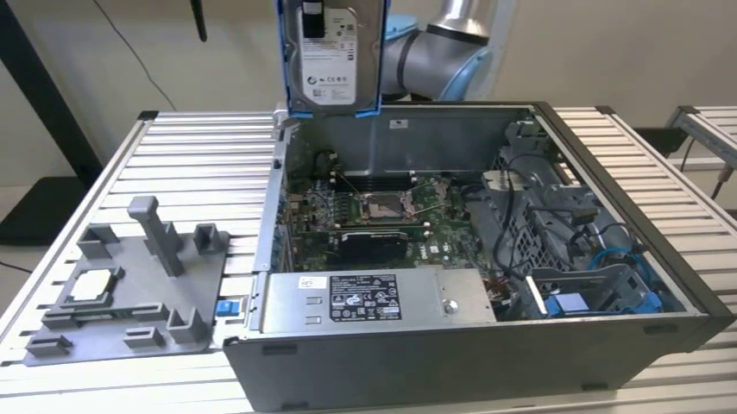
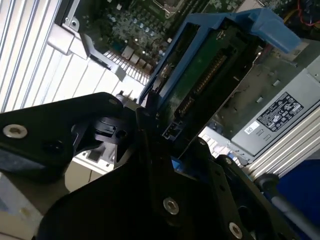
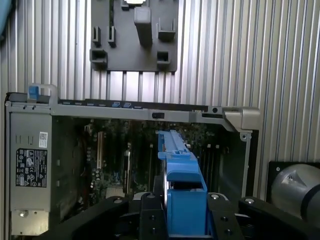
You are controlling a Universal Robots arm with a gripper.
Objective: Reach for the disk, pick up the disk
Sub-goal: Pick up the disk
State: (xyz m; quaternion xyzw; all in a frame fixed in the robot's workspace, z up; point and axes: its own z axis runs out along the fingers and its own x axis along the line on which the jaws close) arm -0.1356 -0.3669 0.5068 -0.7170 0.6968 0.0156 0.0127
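Observation:
The disk (image 1: 334, 53) hangs upright high above the back left corner of the open computer case (image 1: 622, 336); its silver face with a white label is turned toward the exterior view, and a bright blue frame edges it. In both wrist views my gripper (image 2: 165, 137) (image 3: 184, 202) is shut on the disk. The second wrist view shows the disk's green circuit-board underside (image 2: 207, 67) within the blue frame. In the first wrist view the frame's blue edge (image 3: 181, 172) runs out from between the black fingers (image 3: 150, 220), above the motherboard.
A grey fixture (image 1: 127, 302) with a small square silver chip (image 1: 95, 285) lies on the slatted table (image 1: 196, 155), at the exterior view's left. A small blue block (image 1: 226, 306) sits beside the case. Inside are a power supply (image 1: 368, 302), motherboard (image 1: 381, 207) and cables (image 1: 576, 250).

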